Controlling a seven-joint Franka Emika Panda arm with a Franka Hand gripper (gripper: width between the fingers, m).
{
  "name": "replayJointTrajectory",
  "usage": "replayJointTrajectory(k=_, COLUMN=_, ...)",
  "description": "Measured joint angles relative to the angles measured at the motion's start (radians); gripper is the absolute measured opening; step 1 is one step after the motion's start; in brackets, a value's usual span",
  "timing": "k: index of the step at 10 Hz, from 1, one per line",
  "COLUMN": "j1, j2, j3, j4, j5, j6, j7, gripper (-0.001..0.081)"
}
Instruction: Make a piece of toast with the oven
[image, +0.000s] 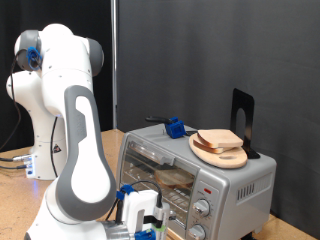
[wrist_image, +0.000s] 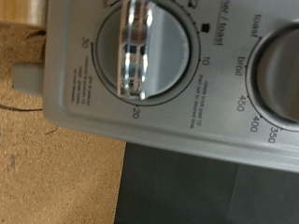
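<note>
Obstacles, ahead of the jaws: oven (image: 195, 170) control panel, close; timer knob (wrist_image: 140, 51) with shiny ridged grip directly in line; second knob (wrist_image: 280, 70) just beside it, narrow flat panel between.
Above the jaws: oven roof, carrying wooden plate (image: 220, 150), blue clip (image: 176, 128), black stand (image: 243, 118).
Free room: bare worktop (wrist_image: 51, 140) up to the dark backdrop, beyond the panel edge; open air behind the jaws.
</note>
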Motion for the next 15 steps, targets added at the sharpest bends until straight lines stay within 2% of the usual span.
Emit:
replayJointTrajectory(k=2, j1=-0.001, j2=0.016, j3=0.006, j4=0.024, j5=0.004, j6=-0.006, j7=-0.008, gripper=0.0795)
replayJointTrajectory(k=6, j1=-0.008, j2=0.048, j3=0.020, j4=0.067, j5=0.027, j6=-0.020, j7=0.132, gripper=0.0795)
replayJointTrajectory(k=8, j1=-0.007, j2=0.066, j3=0.020, j4=0.084, j5=0.027, j6=-0.018, j7=0.170, gripper=0.0795)
replayJointTrajectory(k=15, j1=0.018, j2=0.074, j3=0.048, j4=0.091, j5=0.028, j6=0.011, j7=0.168, gripper=0.0795)
